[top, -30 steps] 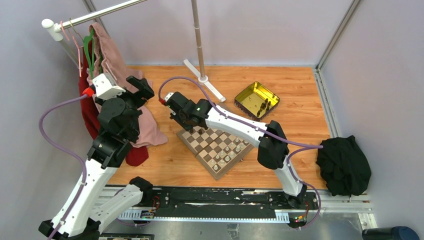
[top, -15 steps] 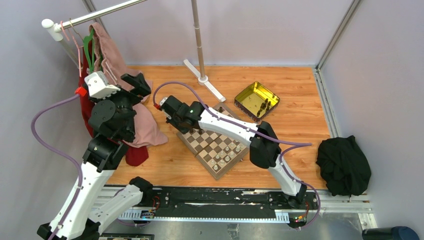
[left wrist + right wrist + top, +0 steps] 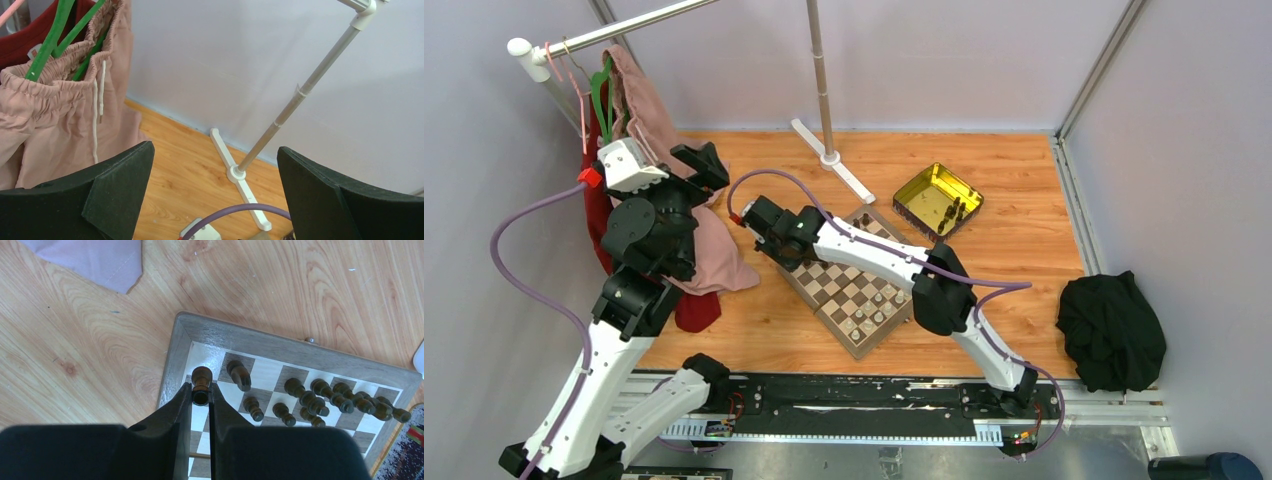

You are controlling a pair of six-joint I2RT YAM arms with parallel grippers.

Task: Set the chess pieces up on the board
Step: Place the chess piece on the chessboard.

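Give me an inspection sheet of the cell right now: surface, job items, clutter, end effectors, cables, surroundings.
Surface: wood-grain tabletop, no damage seen.
Job's things: board sits skewed to the table edge; dark pieces line one edge, pale pieces the opposite side; more dark ones in the yellow tin.
Clutter: black cloth, pink garment, red garment.
End effectors: left end effector open, empty, raised; right end effector shut on a dark piece over a board corner.
Cables: purple cables loop off both arms, no snag seen.
Surroundings: white rack pole, plain walls.
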